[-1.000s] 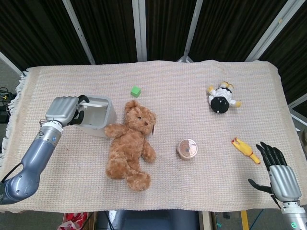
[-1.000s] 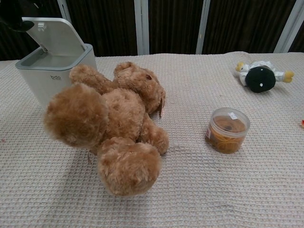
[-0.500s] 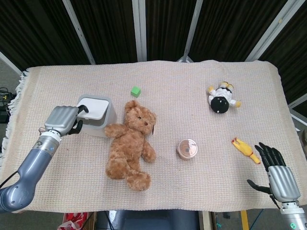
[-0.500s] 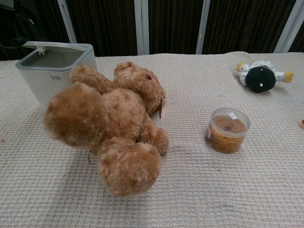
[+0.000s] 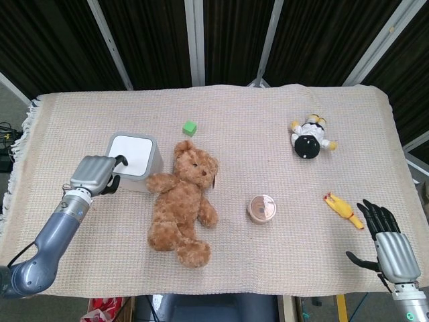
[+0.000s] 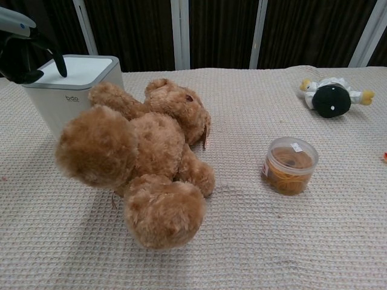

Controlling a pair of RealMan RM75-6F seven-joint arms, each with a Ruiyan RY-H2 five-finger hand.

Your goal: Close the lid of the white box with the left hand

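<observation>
The white box [image 5: 136,163] stands at the table's left with its lid [image 5: 131,147] lying flat and shut on top. In the chest view the box [image 6: 68,98] shows the lid [image 6: 83,68] level with the rim. My left hand [image 5: 96,174] sits at the box's near-left side with its fingers curled and nothing held. From the chest view the left hand [image 6: 20,47] hovers over the lid's left edge, with one dark fingertip [image 6: 61,69] reaching down to the lid. My right hand [image 5: 391,243] hovers at the near right corner, fingers spread, holding nothing.
A brown teddy bear [image 5: 182,201] lies right beside the box, its arm near the box's wall. A green cube [image 5: 190,127] sits behind it. A round jar [image 5: 261,208], a penguin toy [image 5: 310,141] and a yellow rubber chicken [image 5: 343,210] lie to the right.
The lid has swung down from tilted open to flat shut. My left hand followed it down and drew back toward the near-left side of the box. The right hand stayed put.
</observation>
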